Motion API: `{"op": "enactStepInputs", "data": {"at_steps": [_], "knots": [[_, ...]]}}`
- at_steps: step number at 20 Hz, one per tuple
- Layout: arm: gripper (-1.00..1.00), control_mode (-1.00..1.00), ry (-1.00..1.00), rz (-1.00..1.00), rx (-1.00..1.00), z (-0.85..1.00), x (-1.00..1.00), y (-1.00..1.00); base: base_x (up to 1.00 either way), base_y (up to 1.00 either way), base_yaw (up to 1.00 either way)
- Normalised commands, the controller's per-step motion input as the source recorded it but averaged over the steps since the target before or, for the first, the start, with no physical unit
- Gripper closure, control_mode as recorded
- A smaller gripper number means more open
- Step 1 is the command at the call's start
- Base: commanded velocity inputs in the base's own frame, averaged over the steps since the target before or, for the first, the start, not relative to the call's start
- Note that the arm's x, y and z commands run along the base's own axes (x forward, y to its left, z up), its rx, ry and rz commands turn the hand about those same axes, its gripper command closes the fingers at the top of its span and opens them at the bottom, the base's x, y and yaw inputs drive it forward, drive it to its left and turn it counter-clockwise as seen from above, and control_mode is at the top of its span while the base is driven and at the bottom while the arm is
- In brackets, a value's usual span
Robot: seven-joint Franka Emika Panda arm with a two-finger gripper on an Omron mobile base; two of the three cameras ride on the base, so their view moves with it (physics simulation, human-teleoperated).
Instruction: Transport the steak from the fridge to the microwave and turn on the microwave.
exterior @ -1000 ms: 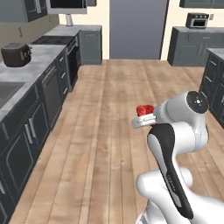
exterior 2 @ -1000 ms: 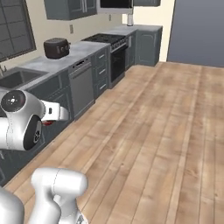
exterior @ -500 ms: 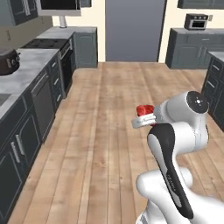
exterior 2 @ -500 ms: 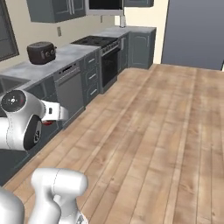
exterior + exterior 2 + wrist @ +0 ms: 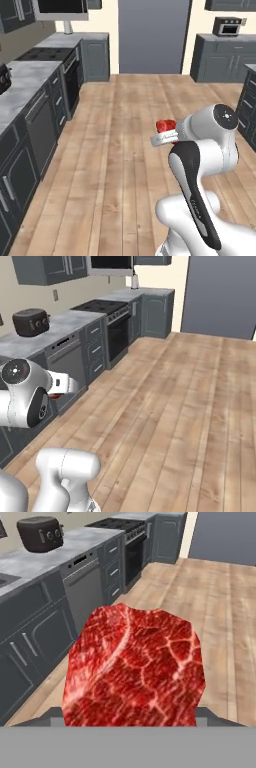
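The steak (image 5: 135,667), a lumpy bright red chunk of marbled raw meat, sits close in front of the hand camera and hides the fingertips. My gripper (image 5: 165,132) is shut on the steak (image 5: 165,125) at chest height over the wooden floor, in front of the white arm. In the right base view the gripper (image 5: 64,387) points toward the left cabinets, with a sliver of red steak (image 5: 55,397) below it. The microwave (image 5: 61,7), silver-framed with dark glass, hangs above the stove; the microwave (image 5: 110,262) is at the top of the right base view too. The fridge is out of view.
Dark grey cabinets with a grey counter (image 5: 30,75) run along the left, with a black stove (image 5: 100,305) and a black round appliance (image 5: 31,322). A tall grey panel (image 5: 152,35) stands at the far end. More cabinets (image 5: 220,57) carry a small silver oven (image 5: 227,25). Open wooden floor (image 5: 125,150) lies ahead.
The whole scene has shifted in both base views, so the base has moved; the left counter and stove look nearer. The arm's pose and its hold on the steak are unchanged.
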Motion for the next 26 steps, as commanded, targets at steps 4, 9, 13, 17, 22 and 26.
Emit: {"op": "enactStepInputs", "data": {"at_steps": [4, 9, 13, 17, 22, 26], "knots": [[1.0, 1.0, 0.0, 0.0, 0.0, 0.0, 0.0, 0.0, 0.72, -0.13, -0.01], [1.0, 1.0, 0.0, 0.0, 0.0, 0.0, 0.0, 0.0, 0.7, -0.14, 0.0], [1.0, 1.0, 0.0, 0.0, 0.0, 0.0, 0.0, 0.0, 0.67, -0.15, 0.0], [1.0, 1.0, 0.0, 0.0, 0.0, 0.0, 0.0, 0.0, 0.68, -0.16, 0.0], [1.0, 1.0, 0.0, 0.0, 0.0, 0.0, 0.0, 0.0, 0.68, -0.15, 0.0], [1.0, 1.0, 0.0, 0.0, 0.0, 0.0, 0.0, 0.0, 0.68, -0.14, 0.0]]}}
